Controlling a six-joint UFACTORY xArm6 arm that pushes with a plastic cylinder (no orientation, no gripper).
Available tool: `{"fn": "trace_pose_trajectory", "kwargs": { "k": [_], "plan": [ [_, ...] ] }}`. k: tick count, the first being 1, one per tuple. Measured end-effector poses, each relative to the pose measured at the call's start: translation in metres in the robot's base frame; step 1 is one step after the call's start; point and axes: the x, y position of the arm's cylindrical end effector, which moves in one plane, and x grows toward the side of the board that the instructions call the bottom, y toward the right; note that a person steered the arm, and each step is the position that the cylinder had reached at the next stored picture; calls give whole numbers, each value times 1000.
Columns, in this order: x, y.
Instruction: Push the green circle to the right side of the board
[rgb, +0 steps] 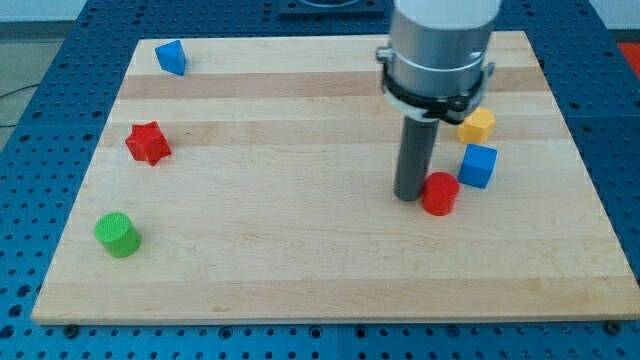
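Observation:
The green circle (118, 234) lies near the board's bottom left corner. My tip (410, 196) rests on the board at the view's right of centre, far to the right of the green circle. It stands just left of a red cylinder (440, 193), touching it or nearly so. The rod hangs from a grey cylinder body at the view's top.
A blue cube (478, 165) sits right of the red cylinder, with a yellow block (477, 125) above it. A red star (148, 143) lies at the left, a blue block (171, 57) at the top left. The wooden board (300, 280) sits on a blue perforated table.

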Motion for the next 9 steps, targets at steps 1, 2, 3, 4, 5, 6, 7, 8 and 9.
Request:
{"fn": "trace_pose_trajectory", "kwargs": {
  "k": [1,2,3,4,5,6,7,8,9],
  "plan": [
    [28,33],
    [31,53],
    [35,35],
    [97,-84],
    [132,-184],
    [120,-292],
    [76,-386],
    [58,-387],
    [58,-316]
  ]
}}
